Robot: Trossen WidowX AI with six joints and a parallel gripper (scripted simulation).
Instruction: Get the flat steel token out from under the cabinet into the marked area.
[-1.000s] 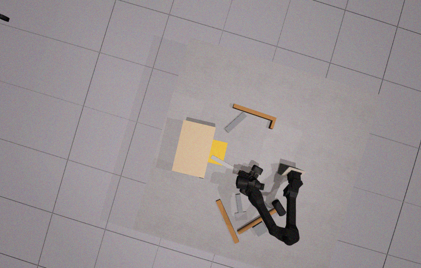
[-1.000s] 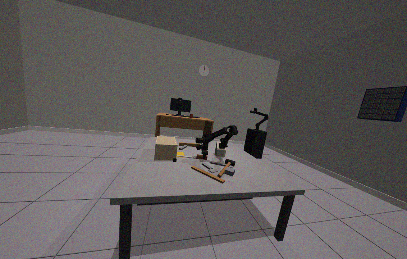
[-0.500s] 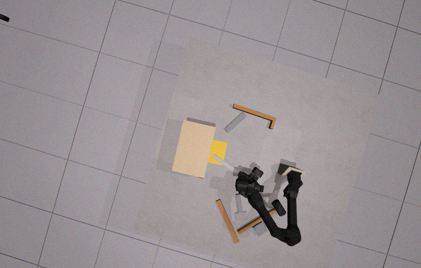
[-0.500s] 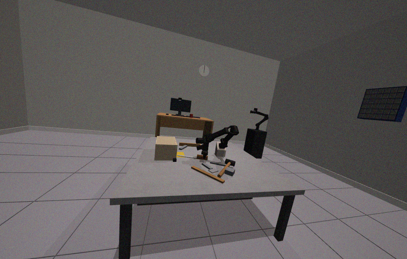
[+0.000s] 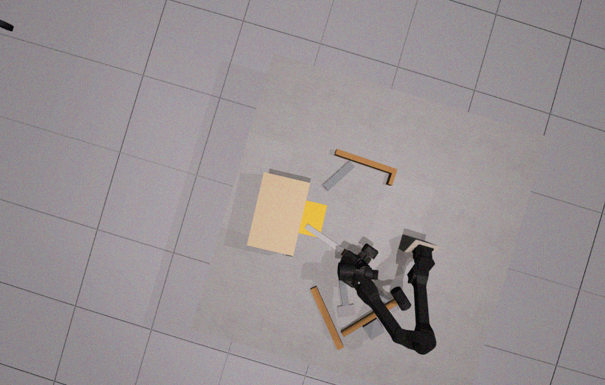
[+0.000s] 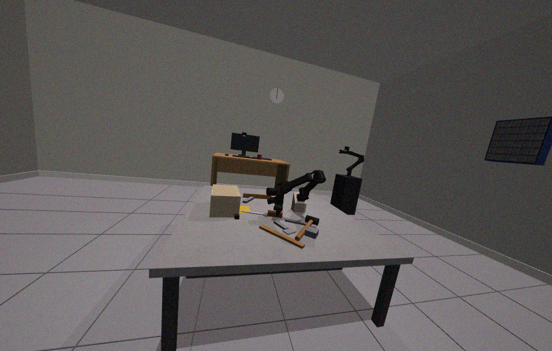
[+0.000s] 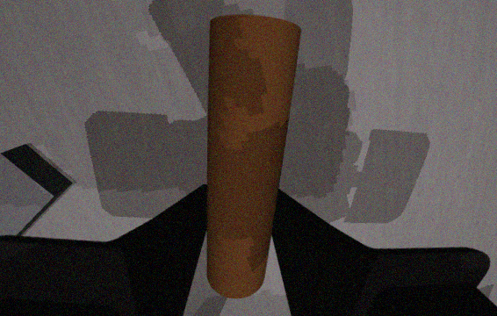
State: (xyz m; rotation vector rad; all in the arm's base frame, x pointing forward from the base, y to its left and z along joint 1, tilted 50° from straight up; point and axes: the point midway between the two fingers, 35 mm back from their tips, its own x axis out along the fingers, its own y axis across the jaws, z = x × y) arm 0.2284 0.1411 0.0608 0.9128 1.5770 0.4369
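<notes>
My gripper (image 5: 344,253) (image 6: 276,212) (image 7: 240,193) is shut on the brown cylindrical handle (image 7: 248,110) of a tool, to the right of the marked area in the overhead view. The tool's thin pale blade (image 5: 325,236) (image 6: 253,213) points toward the cabinet. Its tip overlaps the lower part of the yellow marked area (image 5: 317,214) (image 6: 246,208), close to the front edge of the beige cabinet (image 5: 278,213) (image 6: 225,204). Whether the blade touches the table cannot be told. The steel token is not visible in any view, and the vent slots do not show.
An L-shaped wooden stick (image 5: 366,161) and a grey bar (image 5: 338,176) lie above the marked area overhead. A straight stick (image 5: 326,317) (image 6: 281,236), a mallet (image 5: 400,298) (image 6: 311,220), a grey T-shaped piece (image 5: 344,308) and a grey block (image 6: 311,232) lie below. A small black block (image 6: 236,216) is by the cabinet.
</notes>
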